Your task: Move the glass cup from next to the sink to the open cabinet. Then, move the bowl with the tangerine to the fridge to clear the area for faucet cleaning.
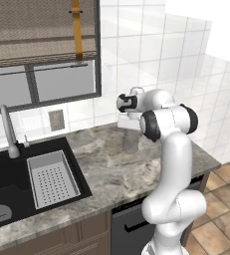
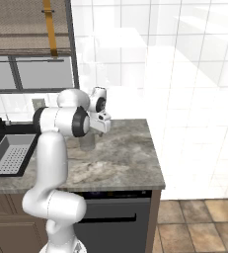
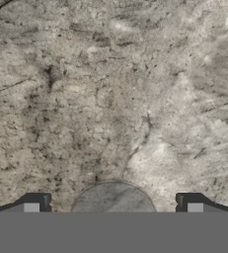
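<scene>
Robot hand (image 3: 113,203) hangs over granite counter (image 1: 116,169), fingers spread wide, glass cup (image 1: 131,139) directly beneath and btwn them, rim showing; probably not gripped yet.

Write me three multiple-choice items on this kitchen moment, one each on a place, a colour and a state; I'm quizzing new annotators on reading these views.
1. Where does the glass cup stand?
A. in the sink basin
B. on the stone counter, right of the sink
C. on the floor

2. What colour is the sink?
A. black
B. white
C. copper

3. How do the gripper jaws stand?
A. shut flat on the counter
B. spread, one on each side of the cup's rim
C. clamped on the faucet

Answers:
1 B: the cup rests on the counter beneath the hand.
2 A: the basin is black around a grey drain rack.
3 B: the hand view shows the rim between the parted tips.
</scene>
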